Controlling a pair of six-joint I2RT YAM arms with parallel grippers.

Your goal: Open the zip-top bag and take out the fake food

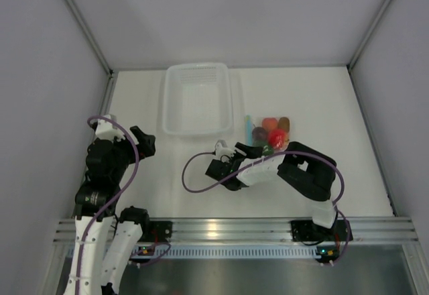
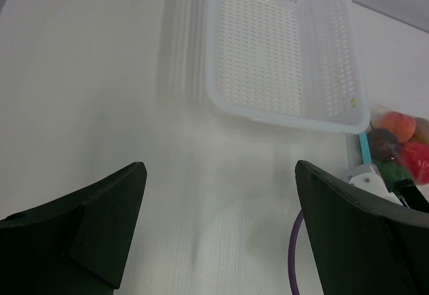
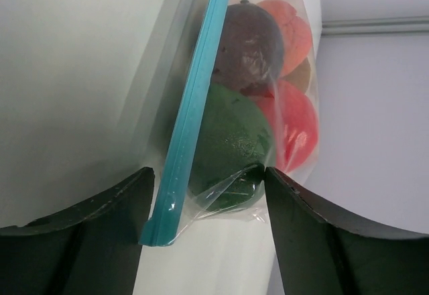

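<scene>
Zip-top bag (image 1: 268, 135) lies flat on the desk (image 1: 335, 100), just right of the basket's near right corner, close to it, contact unclear. Zip strip (image 1: 247, 128) is on the edge facing the basket (image 1: 167, 100) and looks sealed in the right wrist view. All the fake food is inside the bag: red fruit (image 1: 277, 138), orange fruit (image 1: 269, 123), brownish-orange fruit (image 1: 284, 122), maroon fruit (image 1: 259, 134), green fruit (image 1: 267, 149). Green and maroon sit against the strip side, nearest the basket.

Right claw (image 1: 251, 151) is low, off the basket's near right corner, at the bag's near end. Its fingers are apart, medium-wide. In the right wrist view, the bag's end corner and the green fruit sit between them. One finger (image 3: 301, 221) seems to touch the plastic; the other finger (image 3: 100, 221) is just beside the strip end. Nothing is pinched.

Right arm is folded, elbow out right of the basket. The forearm runs back toward the basket's near side, then the wrist turns toward the bag. A purple cable (image 1: 191, 182) loops above the desk on the basket's near side.

Left claw (image 1: 144, 141) is left of the basket's near left corner, spread wide and holding nothing. It is aimed toward the basket and raised above the desk. Left arm is folded upright, well left of the basket, with its own purple cable (image 1: 131, 141) arched over it.

Basket itself holds nothing visible.
</scene>
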